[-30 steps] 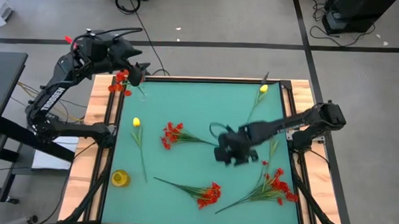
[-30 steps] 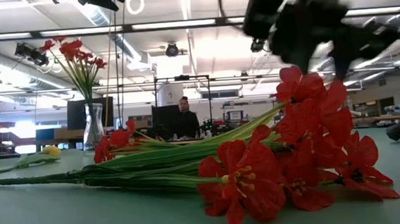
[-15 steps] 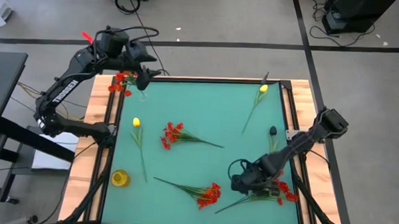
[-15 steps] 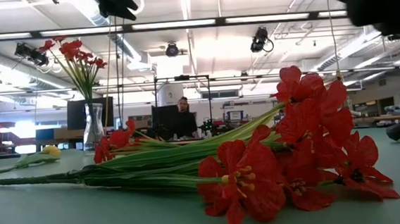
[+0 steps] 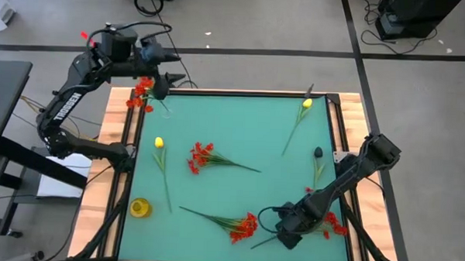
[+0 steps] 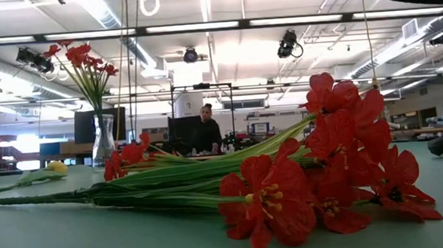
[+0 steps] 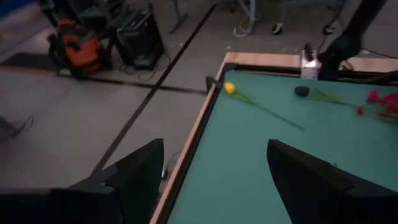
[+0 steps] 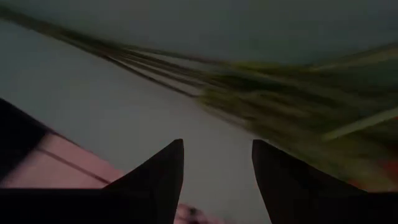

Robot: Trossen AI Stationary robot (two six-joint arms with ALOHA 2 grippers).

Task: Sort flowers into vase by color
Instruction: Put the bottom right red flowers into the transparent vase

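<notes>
A clear glass vase (image 6: 102,140) at the table's far left corner holds a red spray (image 5: 141,91). My left gripper (image 5: 158,75) hangs open above it and holds nothing. Three red sprays lie flat on the green mat: one mid-table (image 5: 200,156), one near the front edge (image 5: 245,225), one at the near right (image 5: 330,222). Two yellow buds lie on their stems, one at the left (image 5: 158,142) and one at the far right (image 5: 306,104). My right gripper (image 5: 285,229) is open, low over the green stems (image 8: 261,87) of the near-right spray.
A small yellow vase (image 5: 140,207) stands at the near left of the mat. A small black object (image 5: 318,152) lies by the right edge. A wooden frame (image 5: 107,180) borders the mat. A person sits in the room beyond the far edge (image 6: 206,129).
My right gripper has swung from the middle of the table toward the near edge and come down over the stems of the near-right red spray. My left gripper has risen higher above the glass vase. The flowers lie as before.
</notes>
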